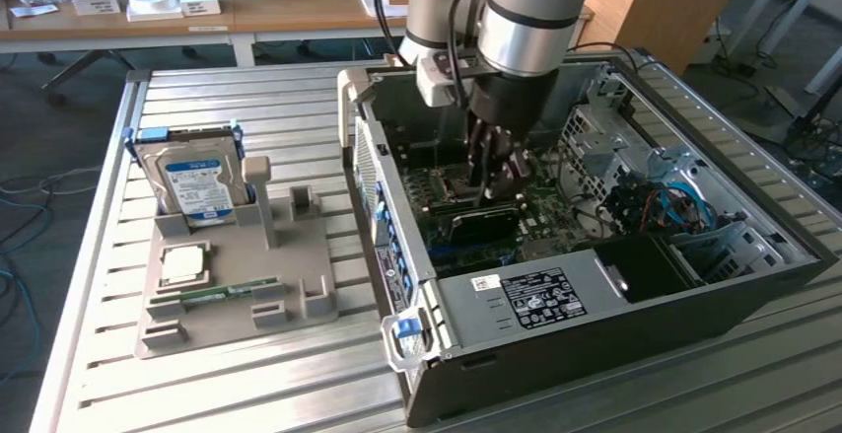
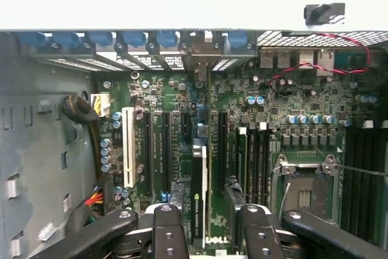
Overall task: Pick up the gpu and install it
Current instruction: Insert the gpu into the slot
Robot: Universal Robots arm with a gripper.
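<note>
the grey robot arm reaches down from the upper middle of the exterior view into the open black computer case [image 1: 736, 295], which lies on its side on the slatted metal table [image 1: 79, 354]. the black two-fingered gripper [image 1: 498, 172] sits low inside the case, over the green motherboard [image 2: 273, 95]. its fingers [image 2: 168, 235] stand part open with the gpu [image 2: 199, 192], a thin flat card with a dark face and green edge, standing on edge between them; whether the pads actually press on it cannot be told. in the wrist view the card runs up the middle of the frame among the long black expansion slots [image 2: 159, 150], its far end toward the pale metal bracket openings with blue clips [image 2: 165, 40] along the case's rear wall. in the exterior view the card shows as a dark slab [image 1: 476, 224] just below the gripper, near the centre of the frame.

at the left of the exterior view a grey plastic parts holder [image 1: 231, 295] carries a silver hard drive with a blue label [image 1: 195, 186] standing upright, a square silver processor chip [image 1: 181, 261] and a narrow green ram stick [image 1: 227, 291] lying flat
</note>
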